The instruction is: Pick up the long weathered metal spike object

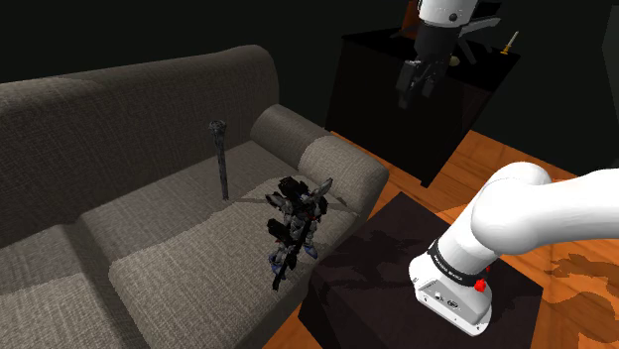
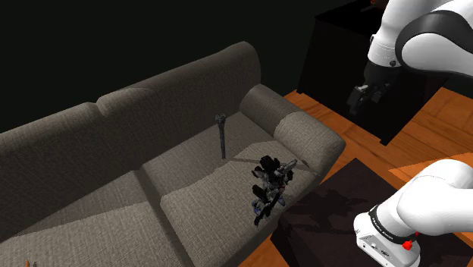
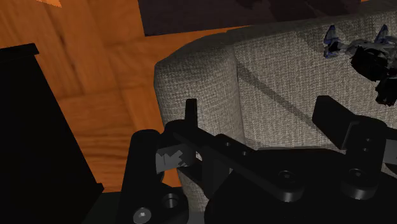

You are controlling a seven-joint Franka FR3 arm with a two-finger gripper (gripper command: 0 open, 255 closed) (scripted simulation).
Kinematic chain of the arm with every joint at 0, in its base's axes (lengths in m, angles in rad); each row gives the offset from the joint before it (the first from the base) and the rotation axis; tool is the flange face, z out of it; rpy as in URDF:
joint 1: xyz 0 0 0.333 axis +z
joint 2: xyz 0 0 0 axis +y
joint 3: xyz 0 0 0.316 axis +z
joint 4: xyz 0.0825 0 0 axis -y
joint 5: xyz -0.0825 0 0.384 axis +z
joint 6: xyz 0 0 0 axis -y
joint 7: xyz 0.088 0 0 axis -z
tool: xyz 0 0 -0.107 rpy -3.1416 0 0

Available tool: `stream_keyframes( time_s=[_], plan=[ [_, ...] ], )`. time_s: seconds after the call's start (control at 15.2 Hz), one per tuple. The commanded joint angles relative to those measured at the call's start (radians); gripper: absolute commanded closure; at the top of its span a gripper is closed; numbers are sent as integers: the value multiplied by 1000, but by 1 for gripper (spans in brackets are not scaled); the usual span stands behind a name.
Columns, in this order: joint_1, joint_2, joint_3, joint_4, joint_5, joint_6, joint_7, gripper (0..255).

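Gripper [image 3: 257, 107]: stood wide apart, fingers [image 3: 330, 116] clasping nothing; hung high over the armrest [image 1: 342, 164], in front of the cabinet [image 1: 387, 94].
Spike [image 1: 220, 159]: stood upright on the seat cushion at the shoulder view's right, close to the backrest; dark, thin, knobbed on top; well apart from gripper.
Toy figure [image 1: 296, 223]: lay on the same cushion toward its front edge, near spike, not touching.
Sofa [image 1: 149, 109]: grey-brown fabric; carried spike and toy figure.
Cabinet: black, beyond armrest; small items on top, too small to tell.
Floor [image 1: 476, 159]: orange wood.
Stand [image 1: 367, 268]: dark box just beside sofa front.
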Motion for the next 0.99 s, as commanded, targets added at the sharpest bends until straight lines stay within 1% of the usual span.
stream_keyframes(
  time_s=[0.0, 0.46, 0.92],
  plan=[
    [0, 0, 0, 0, 0, 0, 0, 0],
    [32, 195, 91, 59, 80, 139, 126, 0],
    [53, 419, 174, 179, 119, 253, 243, 0]
  ],
)
